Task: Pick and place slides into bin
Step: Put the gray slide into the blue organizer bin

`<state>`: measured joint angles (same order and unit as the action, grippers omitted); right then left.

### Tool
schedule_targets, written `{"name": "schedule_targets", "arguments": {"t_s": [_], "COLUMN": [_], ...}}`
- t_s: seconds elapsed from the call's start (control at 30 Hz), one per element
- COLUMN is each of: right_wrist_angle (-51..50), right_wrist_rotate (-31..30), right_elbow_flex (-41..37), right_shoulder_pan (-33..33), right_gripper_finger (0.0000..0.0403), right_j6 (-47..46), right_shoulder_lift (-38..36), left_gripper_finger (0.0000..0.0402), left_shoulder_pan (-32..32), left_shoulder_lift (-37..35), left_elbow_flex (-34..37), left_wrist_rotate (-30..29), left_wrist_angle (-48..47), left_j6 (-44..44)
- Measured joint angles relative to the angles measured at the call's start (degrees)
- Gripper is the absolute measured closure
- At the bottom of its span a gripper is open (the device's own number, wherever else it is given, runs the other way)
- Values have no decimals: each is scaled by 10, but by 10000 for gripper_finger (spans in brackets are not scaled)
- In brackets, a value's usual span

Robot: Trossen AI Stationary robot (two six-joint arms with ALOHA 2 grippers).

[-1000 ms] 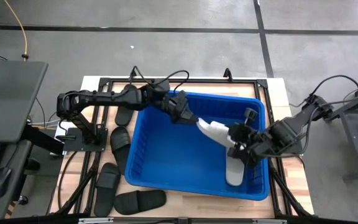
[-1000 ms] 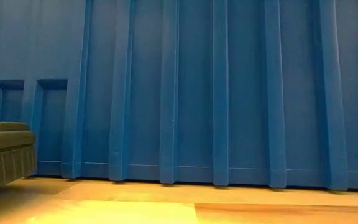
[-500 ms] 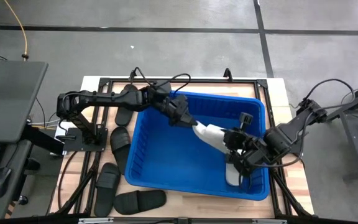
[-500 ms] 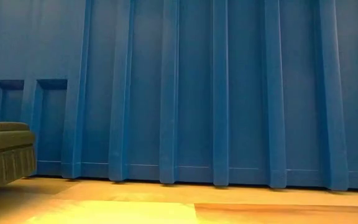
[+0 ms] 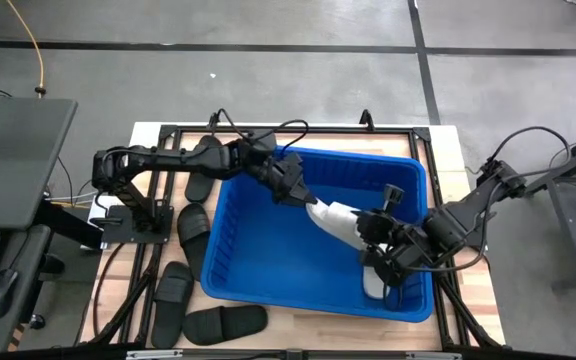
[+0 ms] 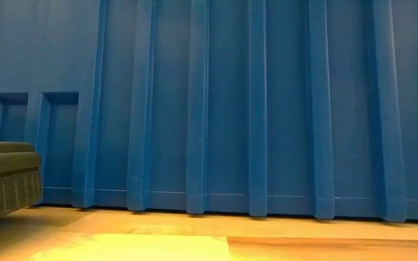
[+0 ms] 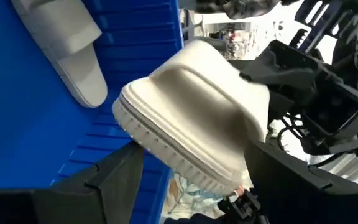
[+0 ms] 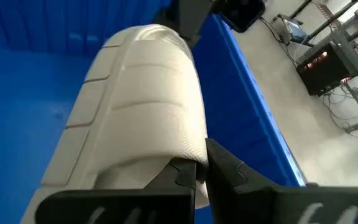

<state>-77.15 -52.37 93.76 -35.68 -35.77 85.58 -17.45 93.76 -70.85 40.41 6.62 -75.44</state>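
Note:
My left gripper (image 5: 308,203) reaches over the blue bin (image 5: 258,262) and is shut on a light grey slide (image 5: 334,216), which sticks out toward the right arm. My right gripper (image 5: 373,232) is shut, with its tips at the slide's other end (image 8: 166,149). A second light grey slide (image 5: 373,282) lies flat on the bin's floor at the near right. Several black slides (image 5: 192,228) rest on the table to the left of the bin. My left gripper holds the light grey slide by its two long sides (image 7: 143,138), one finger on each, at the end nearest that arm. The fingers come nearly level from the table's left. The slide is lifted clear above the bin's floor. My right gripper's shut fingertips (image 8: 191,169) lie against the edge of the slide's far end; whether anything is pinched between them I cannot tell.
The bin's ribbed wall (image 6: 252,109) fills the low view, with a black slide (image 6: 6,181) on the wooden table at its left. Black slides also lie at the table's near left (image 5: 226,322). A grey desk (image 5: 8,160) stands left of the table.
My right gripper has moved a little toward the table's left and near edge, closing in on the held slide's free end. The slide has stayed lifted in my left gripper.

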Motion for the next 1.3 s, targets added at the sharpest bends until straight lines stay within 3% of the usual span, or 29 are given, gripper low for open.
{"name": "schedule_targets", "arguments": {"t_s": [0.27, 0.37, 0.53, 0.57, 0.77, 0.97, 1.07, 1.3], "right_wrist_angle": [52, 53, 61, 58, 7, -78, -91, -89], "right_wrist_rotate": [12, 13, 55, 61, 80, 76, 73, 3], "right_elbow_flex": [0, -1, 0, 0, 0, -1, -1, -1], "right_shoulder_pan": [17, 18, 17, 14, -7, -30, -51, -85], "right_gripper_finger": [403, 403, 402, 400, 356, 272, 230, 181], "right_j6": [62, 62, 56, 47, -43, -212, -263, -389], "right_shoulder_lift": [-1, -1, 0, -1, -4, -12, -25, -70], "left_gripper_finger": [154, 209, 360, 375, 377, 378, 378, 378], "left_shoulder_pan": [16, 20, 20, 19, 13, 0, -17, -76], "left_shoulder_lift": [13, 14, 22, 24, 27, 26, 26, 53], "left_elbow_flex": [0, 0, 1, 0, 0, 0, 0, -6], "left_wrist_rotate": [4, 4, -14, -9, 16, 81, 81, 76], "left_wrist_angle": [1, 0, 0, 6, 6, -15, -38, -35], "left_j6": [11, 35, 91, 101, 146, 213, 243, 322]}}
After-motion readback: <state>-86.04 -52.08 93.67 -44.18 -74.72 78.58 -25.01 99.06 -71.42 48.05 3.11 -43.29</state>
